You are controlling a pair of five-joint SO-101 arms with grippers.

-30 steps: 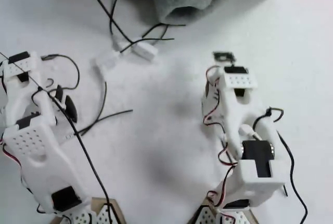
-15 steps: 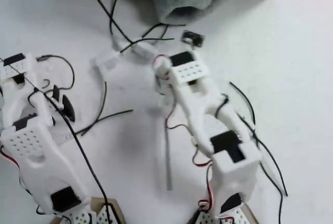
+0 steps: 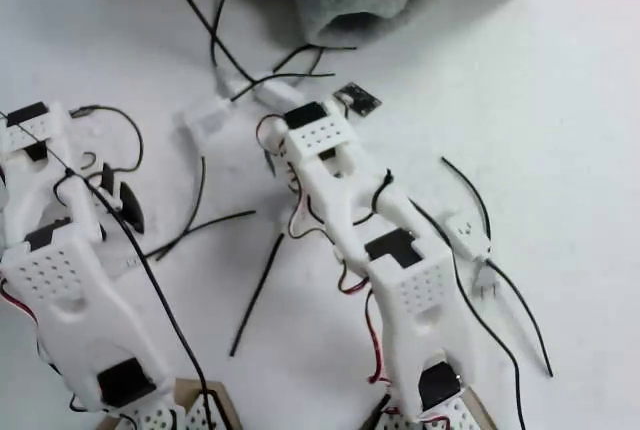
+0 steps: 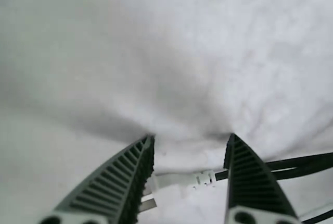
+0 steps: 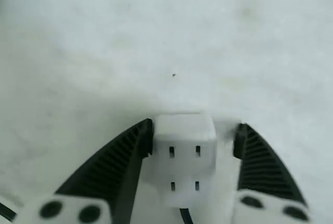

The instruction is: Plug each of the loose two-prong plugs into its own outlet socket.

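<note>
As both hang released, the left tool straddles a plug — the right tool, a socket.

Right arm swung from the counter's right side across to left of centre. Right claw now sits open astride a white outlet socket. A white connector on a black cord is uncovered where the arm stood. A black cable now lies diagonally beside the arm.
</note>
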